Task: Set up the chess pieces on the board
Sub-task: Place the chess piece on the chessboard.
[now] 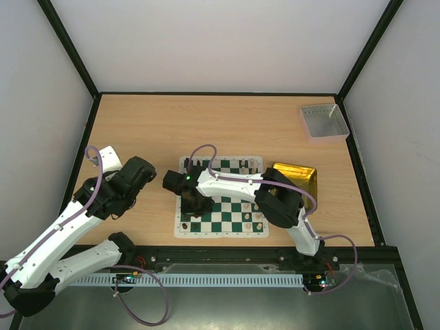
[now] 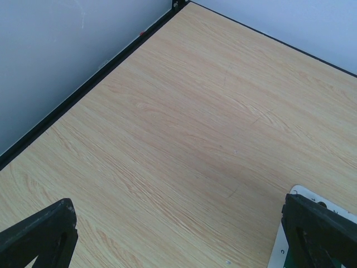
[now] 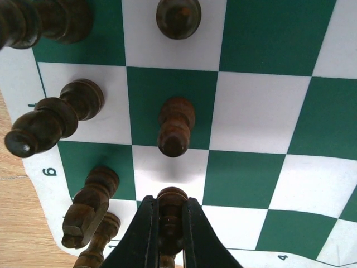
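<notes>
Board, from above: green-and-white mat point(image 1: 227, 206) lies flat at mid-table, close to the arm bases; small pieces point(image 1: 245, 165) stand along its far row, its left edge and its near right part.
Right side, from above: right gripper point(image 1: 193, 204) sits low over the mat's left squares, its arm stretched across the board.
Left side, from above: left gripper point(image 1: 143, 170) hangs off the mat to the left, over bare table point(image 1: 206, 124).
Trays, from above: yellow tray point(image 1: 295, 179) just beside the mat's right edge; grey tray point(image 1: 323, 122) well apart at the far right.
Left wrist: fingers point(image 2: 39, 234) spread wide with nothing between them; only wood, pale walls with black edging and one white corner of the mat show.
Right wrist: jaws pinched on a dark piece point(image 3: 171, 202) at its upper part, over a white square near the mat's edge; whether its base touches, cannot tell.
Neighbours, right wrist: dark pawn point(image 3: 175, 125) stands one square beyond; other dark ones crowd to the left, apart from the held one.
Handling: likely light, hard and smooth, with rounded turnings, so apt to twist or slip in a pinch; the narrow foot should topple easily.
Hold: best at the neck under the head, taken straight from above, releasing only once the foot sits flat.
Mat: looks thin and limp; a dragged piece could ruck it and upset the neighbours.
</notes>
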`<action>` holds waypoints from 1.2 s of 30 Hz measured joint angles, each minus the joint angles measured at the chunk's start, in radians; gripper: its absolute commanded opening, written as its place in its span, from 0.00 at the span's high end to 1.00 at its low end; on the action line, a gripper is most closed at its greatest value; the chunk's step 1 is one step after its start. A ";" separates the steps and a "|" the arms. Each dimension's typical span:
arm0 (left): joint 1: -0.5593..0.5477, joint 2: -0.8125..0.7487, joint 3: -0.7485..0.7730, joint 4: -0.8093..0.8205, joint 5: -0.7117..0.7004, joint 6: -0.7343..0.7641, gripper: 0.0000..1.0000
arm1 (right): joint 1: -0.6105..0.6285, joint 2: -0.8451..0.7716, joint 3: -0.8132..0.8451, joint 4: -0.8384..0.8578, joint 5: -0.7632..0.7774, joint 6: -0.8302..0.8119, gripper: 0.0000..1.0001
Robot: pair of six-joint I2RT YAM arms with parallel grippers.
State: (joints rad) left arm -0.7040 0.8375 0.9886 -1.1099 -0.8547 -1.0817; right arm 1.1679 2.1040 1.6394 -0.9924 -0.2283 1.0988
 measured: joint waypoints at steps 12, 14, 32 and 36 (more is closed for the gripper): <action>0.000 0.000 0.000 0.019 0.011 0.020 0.01 | -0.003 0.004 -0.012 0.008 -0.002 -0.002 0.96; -0.003 0.000 0.000 0.020 0.013 0.022 0.01 | -0.003 0.004 -0.013 0.011 -0.002 -0.003 0.96; -0.005 0.001 -0.002 0.027 0.018 0.035 0.01 | -0.003 0.019 -0.017 0.029 -0.011 -0.019 0.85; -0.005 0.001 -0.002 0.028 0.021 0.042 0.01 | -0.003 0.019 -0.017 0.031 -0.018 -0.019 0.77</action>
State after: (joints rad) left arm -0.7086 0.8387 0.9863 -1.0817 -0.8341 -1.0393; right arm 1.1645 2.1231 1.6226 -0.9611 -0.2462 1.0801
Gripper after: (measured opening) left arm 0.991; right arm 0.178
